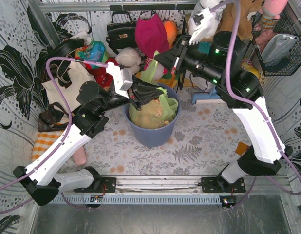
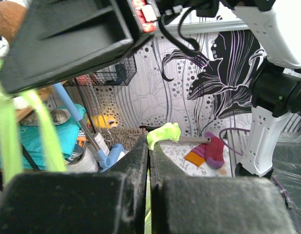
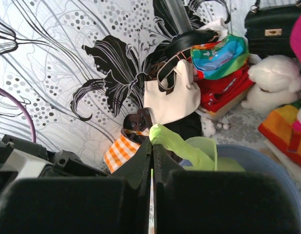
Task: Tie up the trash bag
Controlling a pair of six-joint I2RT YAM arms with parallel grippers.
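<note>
The lime-green trash bag (image 1: 151,114) sits inside a round blue-grey bin (image 1: 153,135), with brown paper showing through it. My left gripper (image 1: 139,95) hangs over the bin's left rim and is shut on a flap of the bag. In the left wrist view a green tuft (image 2: 163,134) sticks out past the closed fingertips of that gripper (image 2: 150,144). My right gripper (image 1: 165,58) is behind the bin, shut on another strip of the bag (image 1: 151,72) pulled up and back. In the right wrist view this strip (image 3: 182,145) runs from the gripper (image 3: 152,141) down to the bin.
A cream tote bag (image 1: 67,80) and an orange checked cloth (image 1: 43,144) lie at the left. A black handbag (image 1: 122,31), plush toys and clothes crowd the back. A wire basket (image 1: 282,44) hangs at the right. An orange and magenta sock (image 2: 209,151) lies on the table.
</note>
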